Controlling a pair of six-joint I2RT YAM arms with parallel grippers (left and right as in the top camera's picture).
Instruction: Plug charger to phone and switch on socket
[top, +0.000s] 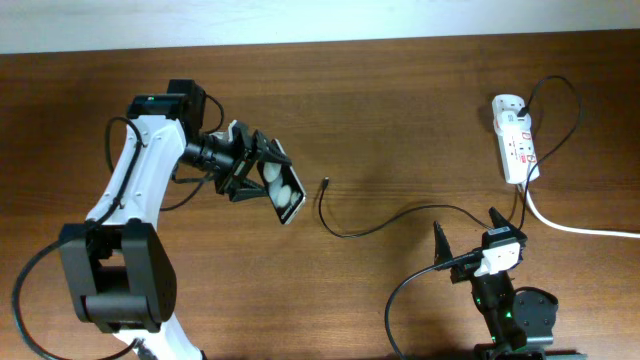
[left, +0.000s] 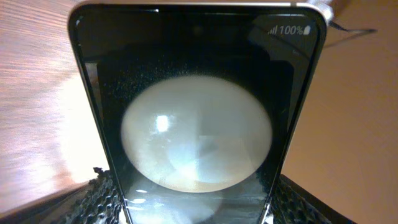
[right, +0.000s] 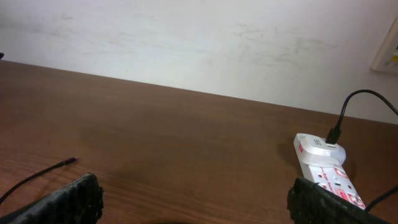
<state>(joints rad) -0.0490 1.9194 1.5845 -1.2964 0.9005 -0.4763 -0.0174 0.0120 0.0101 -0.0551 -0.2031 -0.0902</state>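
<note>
My left gripper (top: 262, 172) is shut on the phone (top: 283, 190), a slim black slab with two white round blobs, and holds it tilted at the table's left middle. The phone fills the left wrist view (left: 198, 124) between my fingers. The charger (top: 370, 228) is a thin black cable lying loose on the table; its plug tip (top: 326, 183) lies just right of the phone, apart from it. The tip also shows in the right wrist view (right: 69, 161). The socket (top: 514, 137) lies at the far right and also shows in the right wrist view (right: 326, 167). My right gripper (top: 467, 237) is open and empty near the front edge.
The thick white cord (top: 580, 228) runs from the socket off the right edge. The black cable loops behind the socket (top: 560, 95). A pale wall (right: 199, 43) stands past the table's far edge.
</note>
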